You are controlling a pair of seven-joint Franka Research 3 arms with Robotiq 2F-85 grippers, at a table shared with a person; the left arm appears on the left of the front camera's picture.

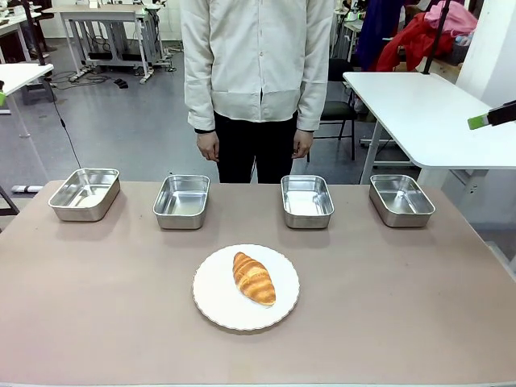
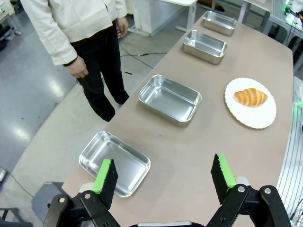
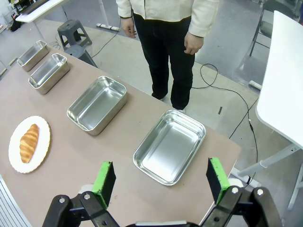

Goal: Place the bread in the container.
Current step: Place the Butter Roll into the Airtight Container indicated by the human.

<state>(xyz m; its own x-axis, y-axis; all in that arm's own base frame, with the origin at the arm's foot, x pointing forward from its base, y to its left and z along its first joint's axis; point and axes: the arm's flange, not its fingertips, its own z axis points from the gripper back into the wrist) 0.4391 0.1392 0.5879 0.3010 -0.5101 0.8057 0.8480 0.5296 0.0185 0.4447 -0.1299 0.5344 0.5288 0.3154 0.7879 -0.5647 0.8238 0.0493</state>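
The croissant [image 1: 254,278] lies untouched on the round white plate [image 1: 211,300], at the near middle of the table [image 1: 387,306]. Four identical stainless-steel pans stand empty along the far side; the left-middle pan [image 1: 181,201] and the right-middle pan [image 1: 307,200] are nearest the plate. The left gripper [image 2: 163,163] hangs released and empty above the table's left end, and the right gripper [image 3: 161,165] hangs likewise above the right end.

The likely troubles: the glossy, tapered crust may slip from the pads or crush under a hard squeeze, the plate may slide if nudged, and the look-alike pans invite the wrong choice. The person [image 1: 258,64] stands close behind the row, within a reaching arm's path.

No brand, label or writing is legible on anything
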